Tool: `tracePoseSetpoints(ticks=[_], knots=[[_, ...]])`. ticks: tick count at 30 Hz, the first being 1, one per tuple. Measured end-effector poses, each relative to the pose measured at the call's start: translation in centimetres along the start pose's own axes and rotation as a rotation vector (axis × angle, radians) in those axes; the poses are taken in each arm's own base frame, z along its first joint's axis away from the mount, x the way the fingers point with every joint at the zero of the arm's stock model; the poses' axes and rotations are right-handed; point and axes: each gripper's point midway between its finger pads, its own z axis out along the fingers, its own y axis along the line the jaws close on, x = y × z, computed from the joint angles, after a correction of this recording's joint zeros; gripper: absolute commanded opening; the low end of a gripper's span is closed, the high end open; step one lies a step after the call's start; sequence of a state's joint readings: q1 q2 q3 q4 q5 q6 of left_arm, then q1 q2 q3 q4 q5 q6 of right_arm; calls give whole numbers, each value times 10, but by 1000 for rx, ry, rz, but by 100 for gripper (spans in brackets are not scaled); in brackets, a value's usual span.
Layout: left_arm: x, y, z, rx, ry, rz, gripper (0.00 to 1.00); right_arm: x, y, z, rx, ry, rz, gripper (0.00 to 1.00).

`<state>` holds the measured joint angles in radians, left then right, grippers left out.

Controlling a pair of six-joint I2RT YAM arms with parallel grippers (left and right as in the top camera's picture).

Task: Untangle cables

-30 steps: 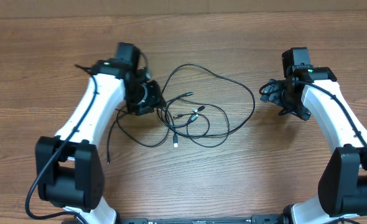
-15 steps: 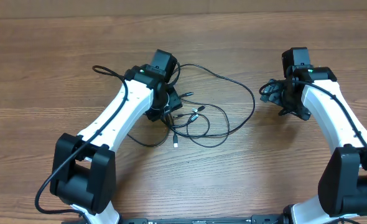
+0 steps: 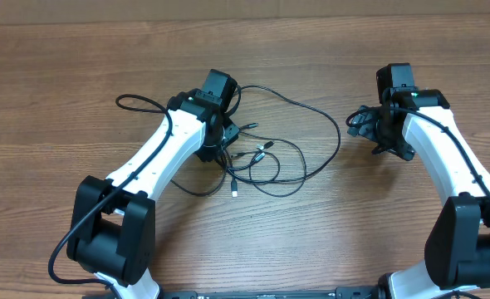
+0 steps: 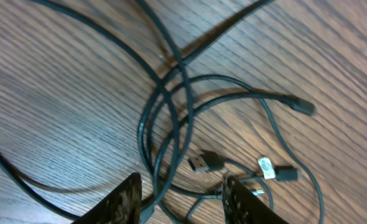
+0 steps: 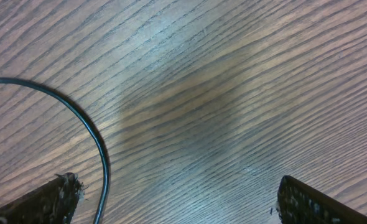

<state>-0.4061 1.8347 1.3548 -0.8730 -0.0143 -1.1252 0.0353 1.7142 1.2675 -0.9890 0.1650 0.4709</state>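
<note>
Left gripper [image 4: 182,194]: fingers apart, nothing clamped. It sits low over the 9 o'clock edge of the cables [image 3: 257,154], and in the wrist view two or three thin strands run through the gap between its fingers.
Right gripper [image 5: 177,186]: fingers spread wide, holding nothing. It hovers over bare wood at about 3 o'clock from the knot, well apart from it.
Cables: thin black cords lying flat on the table [image 3: 62,83] near its middle, between the two arms. Several small loops overlap and cross one another just beside the left gripper.
Outer loop [image 3: 338,133]: one wide curve swings from 12 o'clock round to 4 o'clock of the knot. Its far bend lies near the right gripper, and the right wrist view shows that strand arcing past the gripper's left finger.
USB plug [image 4: 201,163]: metal end showing, lying inside the loops, just ahead of the left gripper's fingers.
White tag [image 4: 265,167]: on a cord at 3 o'clock from that plug.
Black plug tip [image 4: 305,107]: end of a curved strand, at about 2 o'clock in the left wrist view.
Silver plug tip [image 3: 234,193]: at 6 o'clock of the knot, resting on the wood.
</note>
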Motion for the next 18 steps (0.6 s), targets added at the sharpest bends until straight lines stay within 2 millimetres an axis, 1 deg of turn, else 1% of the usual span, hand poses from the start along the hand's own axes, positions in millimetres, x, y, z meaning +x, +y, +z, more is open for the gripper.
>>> tracePoseSetpoints(ticks=[3, 9, 18], knots=[[0, 5, 6, -9, -12, -29, 43, 0, 0, 0, 0, 0, 0, 100], [-2, 1, 16, 27, -30, -60, 43, 0, 0, 0, 0, 0, 0, 100], [-2, 2, 19, 31, -31, -88, 41, 0, 0, 0, 0, 0, 0, 100]])
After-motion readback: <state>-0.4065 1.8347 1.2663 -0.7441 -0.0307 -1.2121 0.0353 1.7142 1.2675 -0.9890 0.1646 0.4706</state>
